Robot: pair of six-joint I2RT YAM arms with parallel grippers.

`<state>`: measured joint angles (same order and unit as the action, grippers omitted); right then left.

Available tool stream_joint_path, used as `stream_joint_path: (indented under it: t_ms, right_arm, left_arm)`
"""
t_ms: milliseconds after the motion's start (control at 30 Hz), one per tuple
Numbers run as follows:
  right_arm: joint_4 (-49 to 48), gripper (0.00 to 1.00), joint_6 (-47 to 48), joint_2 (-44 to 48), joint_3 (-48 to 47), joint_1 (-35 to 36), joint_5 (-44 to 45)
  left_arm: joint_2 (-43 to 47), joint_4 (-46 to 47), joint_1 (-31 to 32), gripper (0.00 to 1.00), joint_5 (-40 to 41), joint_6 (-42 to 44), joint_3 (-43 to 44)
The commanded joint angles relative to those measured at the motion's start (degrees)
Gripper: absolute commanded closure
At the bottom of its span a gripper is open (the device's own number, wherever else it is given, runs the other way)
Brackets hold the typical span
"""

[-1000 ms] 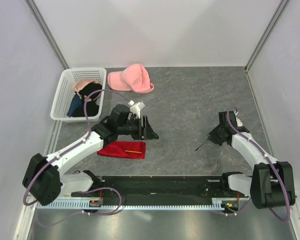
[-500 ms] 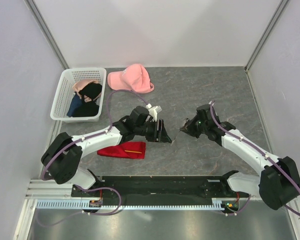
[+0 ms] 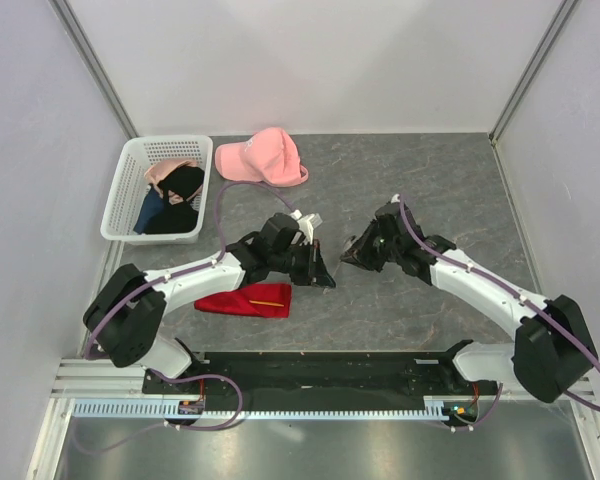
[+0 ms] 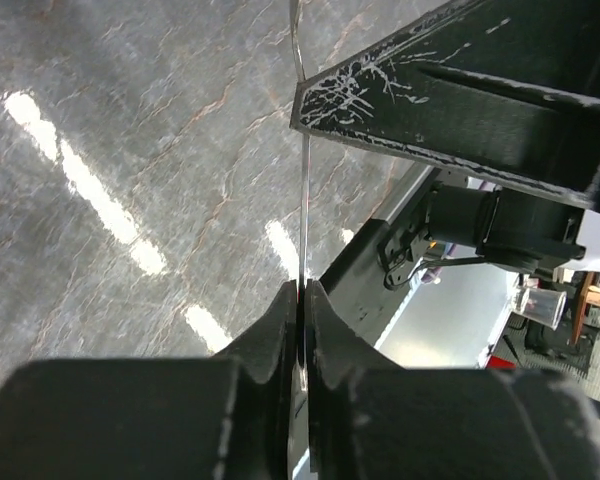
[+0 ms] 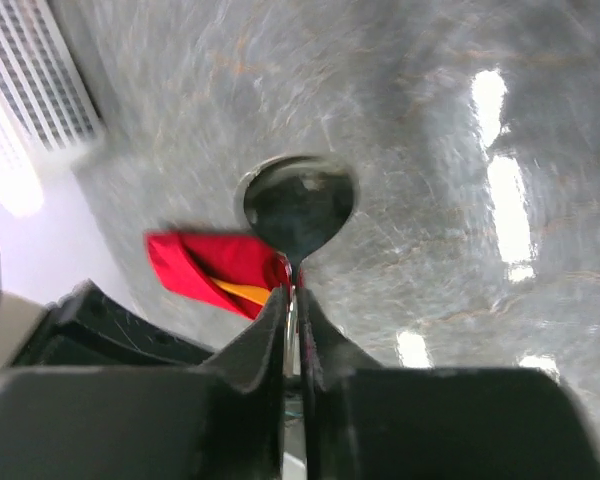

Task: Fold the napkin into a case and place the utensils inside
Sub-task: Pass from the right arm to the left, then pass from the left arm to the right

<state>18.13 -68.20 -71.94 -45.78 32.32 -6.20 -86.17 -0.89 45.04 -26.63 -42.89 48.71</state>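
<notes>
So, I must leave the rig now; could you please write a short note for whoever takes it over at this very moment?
Left gripper: shut on a thin metal strip, apparently the handle of the spoon.
Right gripper: shut on that spoon, just behind its bowl.
Napkin: folded long and narrow, lying at the near left; an orange utensil lies on or in it.
Done: the fold, one utensil at the napkin.
Left: one gripper lets go, the other probably carries the spoon into the napkin.

No readable text, no legible labels or brand marks, no numbers or signs in any view
</notes>
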Motion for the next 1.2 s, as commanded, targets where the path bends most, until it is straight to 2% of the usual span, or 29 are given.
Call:
stream_joint_path:
  t_ms: [0, 33, 67, 100, 133, 167, 300, 533, 567, 667, 1167]
  right_arm:
    - [-1.1, 0.67, 20.2, -3.8, -8.7, 0.0, -8.5]
    - [1.2, 0.61, 30.8, -4.4, -10.1, -0.1, -10.7]
    - [3.1, 0.56, 35.7, -4.9, -11.7, -0.1, -13.8]
    - [4.4, 0.45, 40.8, -5.1, -13.6, -0.1, -15.3]
    - [7.2, 0.43, 48.3, -5.0, -14.2, -0.1, -15.8]
    - [8.7, 0.36, 51.9, -4.8, -15.1, -0.1, -14.5]
    - [11.8, 0.34, 61.6, -5.0, -15.8, -0.2, -17.8]
    - [10.1, 0.41, 67.3, -6.6, -15.8, -0.2, -24.8]
    - [10.0, 0.49, 67.7, -6.8, -15.9, -0.1, -25.5]
    - [9.9, 0.6, 69.3, -7.9, -15.9, -0.6, -27.7]
    - [7.9, 0.69, 68.3, -10.8, -16.8, -1.6, -35.1]
  left_arm:
    - [4.5, -8.4, -2.2, 0.98, -0.7, 4.5, 0.7]
    - [6.3, -10.3, -2.9, 0.98, -1.2, 5.4, 0.5]
    - [7.2, -11.8, -3.7, 0.98, -3.6, 7.5, 0.2]
    - [7.9, -14.6, -5.5, 0.98, -5.1, 8.4, 0.2]
    - [9.7, -15.5, -6.4, 0.98, -6.6, 9.2, -0.5]
    - [10.5, -16.6, -7.2, 0.98, -9.4, 10.7, -0.8]
    - [13.5, -22.2, -11.2, 0.98, -15.5, 14.0, -1.5]
    - [15.2, -25.7, -12.3, 0.98, -21.1, 16.5, -2.8]
    - [15.5, -25.4, -12.3, 0.98, -21.4, 16.4, -3.0]
    - [16.1, -25.1, -12.3, 0.98, -22.6, 16.3, -3.4]
    - [16.4, -24.8, -12.3, 0.98, -26.1, 17.1, -4.8]
